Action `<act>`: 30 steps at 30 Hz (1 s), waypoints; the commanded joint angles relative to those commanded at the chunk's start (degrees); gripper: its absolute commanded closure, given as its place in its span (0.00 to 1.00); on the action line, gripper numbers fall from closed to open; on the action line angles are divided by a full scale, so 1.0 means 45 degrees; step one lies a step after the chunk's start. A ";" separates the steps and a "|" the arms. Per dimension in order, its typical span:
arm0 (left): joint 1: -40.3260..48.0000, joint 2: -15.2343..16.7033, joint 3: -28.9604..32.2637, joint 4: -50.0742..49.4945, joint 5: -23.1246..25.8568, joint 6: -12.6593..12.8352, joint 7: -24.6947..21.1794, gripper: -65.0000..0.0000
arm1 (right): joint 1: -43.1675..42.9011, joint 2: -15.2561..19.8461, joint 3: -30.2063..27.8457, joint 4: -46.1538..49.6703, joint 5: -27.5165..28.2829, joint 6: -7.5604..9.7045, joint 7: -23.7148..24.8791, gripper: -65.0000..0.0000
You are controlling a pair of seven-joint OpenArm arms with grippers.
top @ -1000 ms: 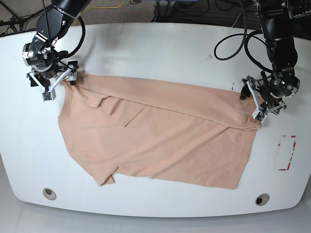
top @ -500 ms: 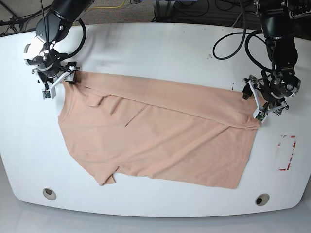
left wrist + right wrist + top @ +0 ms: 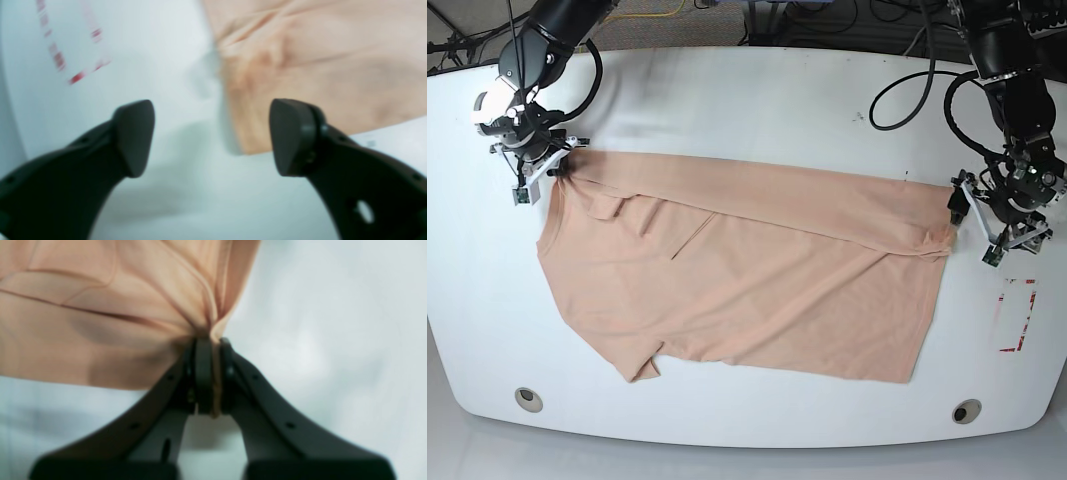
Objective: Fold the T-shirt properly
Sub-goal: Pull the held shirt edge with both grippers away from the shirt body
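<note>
Right gripper (image 3: 216,376) clamps the near-folded T-shirt (image 3: 727,270)'s far left corner, left gripper (image 3: 211,138) spread, empty; one-sided pull may skew fold.

The worktop (image 3: 727,412) gives free room along its near edge, below the shirt (image 3: 757,290), and in a broad strip beyond its far edge. A loose cable loop (image 3: 892,122) hangs over that strip's right part in the base view. The left end effector's (image 3: 211,138) fingers stand wide apart, one overlapping the shirt's corner in its wrist view.
</note>
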 joint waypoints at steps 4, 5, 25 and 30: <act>0.0000 0.0000 0.0000 -0.0860 -0.0391 0.0000 -0.0020 0.12 | 0.0000 0.0000 0.0000 0.0039 0.0000 0.0000 0.0000 1.00; 0.0000 -0.0039 0.0000 -0.1094 -0.0703 0.0000 -0.0020 0.12 | 0.0000 0.0000 0.0000 0.0059 0.0000 0.0000 0.0000 1.00; 0.0000 -0.0020 0.0430 -0.4161 -0.2422 0.0000 -0.1035 0.28 | -0.0020 -0.0020 0.0000 0.0059 0.0059 0.0000 0.0000 1.00; 0.0000 -0.0020 0.0430 -0.4786 -0.2442 0.0000 -0.1055 0.71 | -0.0020 0.0000 0.0000 0.0059 0.0000 0.0000 0.0000 1.00</act>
